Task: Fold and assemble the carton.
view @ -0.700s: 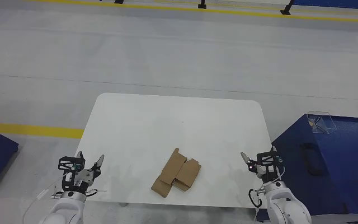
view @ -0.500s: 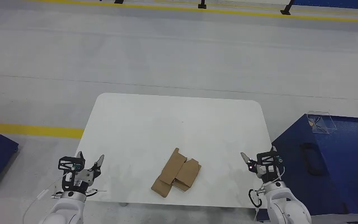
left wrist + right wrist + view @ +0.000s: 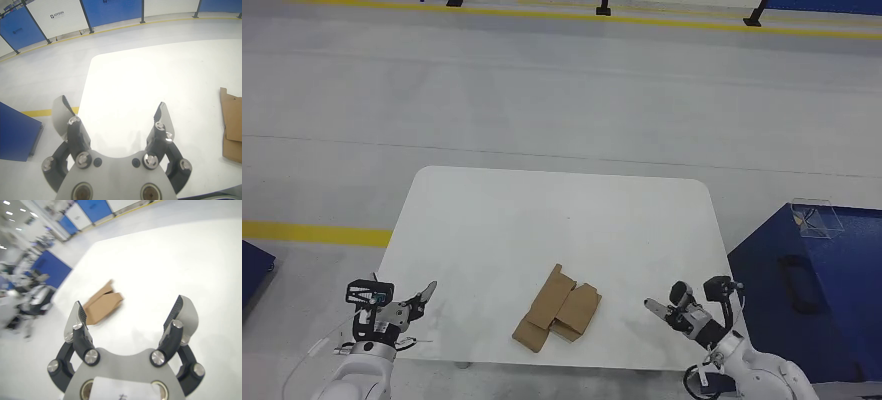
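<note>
Lying flat and unfolded, the brown carton (image 3: 557, 308) (image 3: 231, 125) (image 3: 103, 307) rests on the white table (image 3: 542, 220) (image 3: 141, 79) (image 3: 151, 262) near the middle of its front edge, touched by neither arm. The left gripper (image 3: 402, 290) (image 3: 112, 102) hangs by the front left corner with its fingers spread apart and holding nothing. The right gripper (image 3: 667, 305) (image 3: 128, 300) is over the front right corner, also wide apart and holding nothing, pointed toward the carton. Pale grey floor surrounds the table, crossed by a yellow line (image 3: 312, 233). A blue cabinet (image 3: 812, 290) stands beside the table's right edge, and blue and white partition panels (image 3: 113, 9) line the room's far side.
</note>
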